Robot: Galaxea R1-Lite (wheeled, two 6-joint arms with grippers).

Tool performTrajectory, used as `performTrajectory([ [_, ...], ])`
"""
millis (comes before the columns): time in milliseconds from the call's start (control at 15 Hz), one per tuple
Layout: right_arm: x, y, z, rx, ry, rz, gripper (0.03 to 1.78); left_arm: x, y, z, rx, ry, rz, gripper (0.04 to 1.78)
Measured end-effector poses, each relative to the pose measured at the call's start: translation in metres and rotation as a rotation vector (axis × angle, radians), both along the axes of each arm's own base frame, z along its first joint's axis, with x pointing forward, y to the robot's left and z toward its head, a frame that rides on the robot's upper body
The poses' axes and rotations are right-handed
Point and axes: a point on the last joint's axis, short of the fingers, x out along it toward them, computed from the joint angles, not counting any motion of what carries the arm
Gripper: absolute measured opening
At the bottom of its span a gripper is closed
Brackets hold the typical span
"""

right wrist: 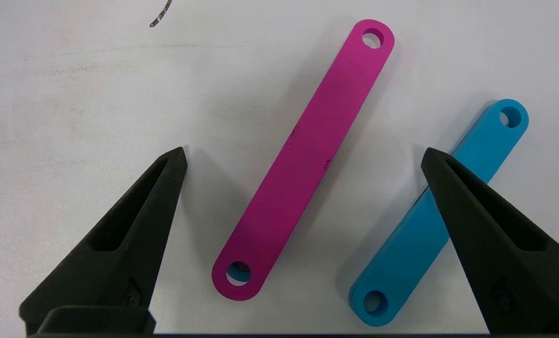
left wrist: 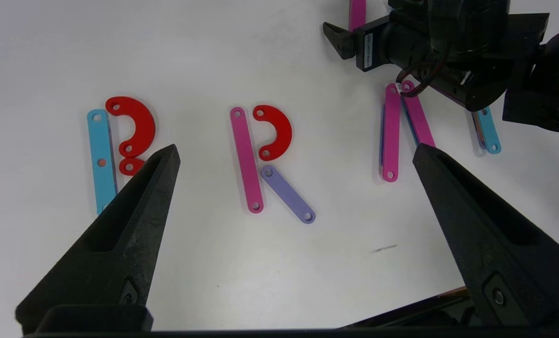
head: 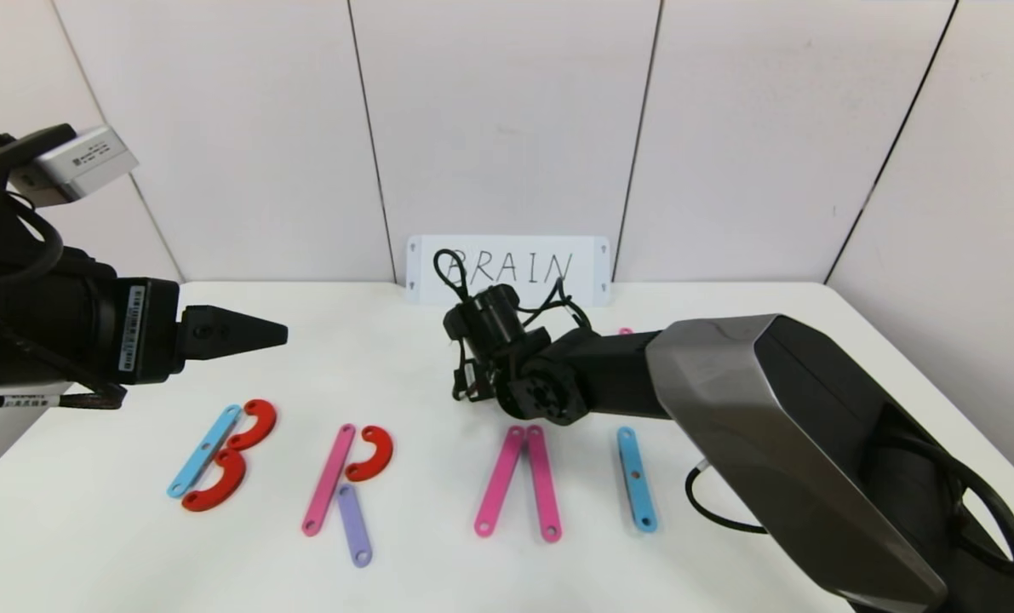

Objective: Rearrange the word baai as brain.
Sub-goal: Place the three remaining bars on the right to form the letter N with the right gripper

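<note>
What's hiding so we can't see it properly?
- Head view: the right arm hides the strips behind it; only a pink tip shows.
- Head view: a cable crosses the first letter on the white card.
- Left wrist view: the left pincer covers most of B's lower red half-ring.
- Right wrist view: the right pincer covers part of the blue strip; something blue beneath the pink strip shows only through a hole.

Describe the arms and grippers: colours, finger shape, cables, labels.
The left arm is black, the right arm black and grey. The left gripper and right gripper have matte black tapered fingers. The right arm has a grey shell, loose black cables and a white label.
</note>
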Motion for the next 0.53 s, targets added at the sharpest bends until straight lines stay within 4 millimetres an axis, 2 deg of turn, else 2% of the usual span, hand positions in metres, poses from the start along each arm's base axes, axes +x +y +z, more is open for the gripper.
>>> performTrajectory([
  [533, 0.0012, 0.0005, -0.0001, 0.004, -0.004, -0.001, 1.74, -0.0001, -0.0001, -0.0013, 0.005, 0.003, -0.007, 1.74],
])
